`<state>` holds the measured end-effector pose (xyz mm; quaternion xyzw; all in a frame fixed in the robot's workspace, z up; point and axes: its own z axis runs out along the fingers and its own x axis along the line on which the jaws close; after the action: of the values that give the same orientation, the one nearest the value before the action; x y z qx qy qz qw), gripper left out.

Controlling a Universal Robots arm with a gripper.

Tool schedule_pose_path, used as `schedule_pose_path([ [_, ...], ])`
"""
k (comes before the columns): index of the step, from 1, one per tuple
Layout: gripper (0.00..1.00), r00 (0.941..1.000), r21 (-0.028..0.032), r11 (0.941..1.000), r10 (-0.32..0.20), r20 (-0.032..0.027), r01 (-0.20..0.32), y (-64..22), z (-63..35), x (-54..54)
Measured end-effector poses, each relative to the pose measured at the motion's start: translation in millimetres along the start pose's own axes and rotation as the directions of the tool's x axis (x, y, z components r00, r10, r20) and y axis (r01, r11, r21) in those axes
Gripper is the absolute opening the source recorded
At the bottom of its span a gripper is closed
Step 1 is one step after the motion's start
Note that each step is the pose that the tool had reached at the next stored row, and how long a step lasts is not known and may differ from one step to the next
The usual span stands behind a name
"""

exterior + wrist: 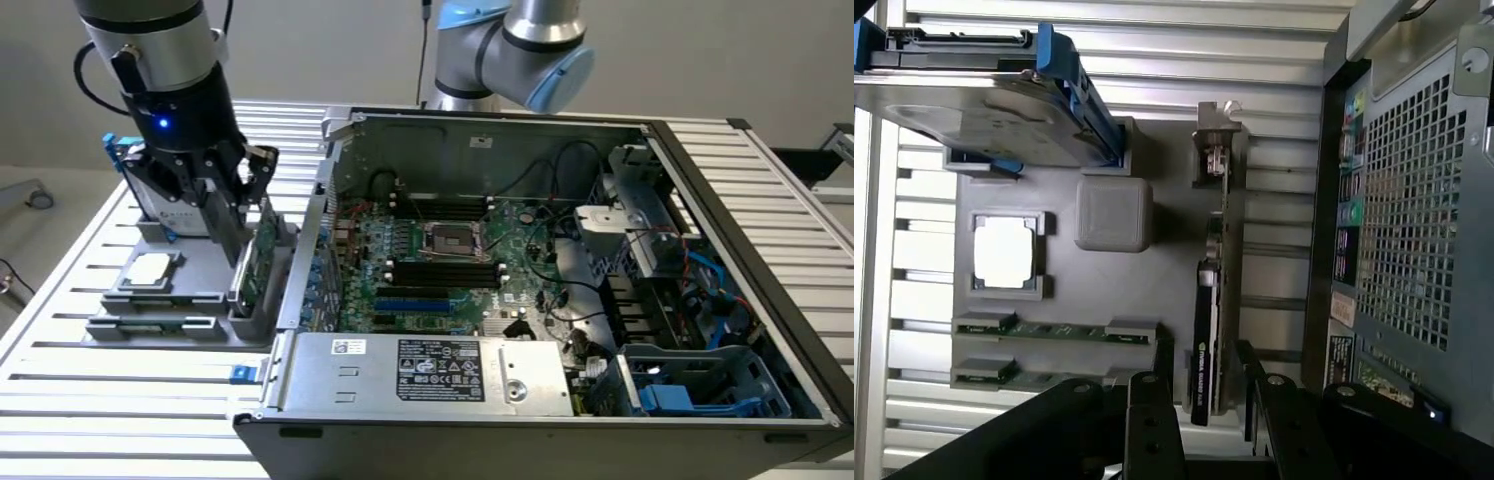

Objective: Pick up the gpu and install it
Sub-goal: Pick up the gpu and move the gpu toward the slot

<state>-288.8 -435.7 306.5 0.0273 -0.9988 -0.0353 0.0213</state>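
Black fingers (1150, 420) fill the foreground of the wrist view, spread apart with one on each side of the gpu (1215, 270). A sliver of grey shows between each finger and the card, so neither one touches it. They flank the end that carries the black cooler, away from the silver bracket (1216, 140).

The gpu stands on its edge in a slot of the grey holder (1174, 205), not lifted out. It sits on the side of the holder nearest the computer case (1424, 230). In the exterior view the card (263, 250) rises upright at the holder's right edge, just beside the case's left wall. The fingers (220, 215) hang down over it from the arm (160, 60).

The same holder also carries the hard drive (974, 115) in its blue frame, a square processor chip (1004, 252) in a pocket, and two memory sticks (1054, 330) standing on edge in their rests. In the exterior view the chip (150, 268) and the sticks (154, 322) lie nearer than the hard drive.

The holder and the case rest on a slatted aluminium counter (120, 400). The case lies open on its side at the exterior view's right. Its motherboard (454, 240) is exposed, and its silver power supply (427, 370) runs along the near edge.
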Motion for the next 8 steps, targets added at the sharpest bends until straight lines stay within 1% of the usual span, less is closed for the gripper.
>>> schedule_pose_path([
  [4, 0.36, 1.0000, 0.0004, 1.0000, -0.008, -0.0005, 0.008, -2.8, 7.0, -1.9],
  [6, 0.38, 1.0000, 0.0004, 1.0000, -0.009, -0.0006, 0.009, -4.6, 10.5, -2.3],
  [7, 0.44, 1.0000, 0.0004, 1.0000, -0.009, -0.0006, 0.009, -5.1, 12.2, -2.3],
  [8, 0.44, 1.0000, 0.0004, 1.0000, -0.009, -0.0006, 0.009, -5.3, 14.2, -2.3],
])
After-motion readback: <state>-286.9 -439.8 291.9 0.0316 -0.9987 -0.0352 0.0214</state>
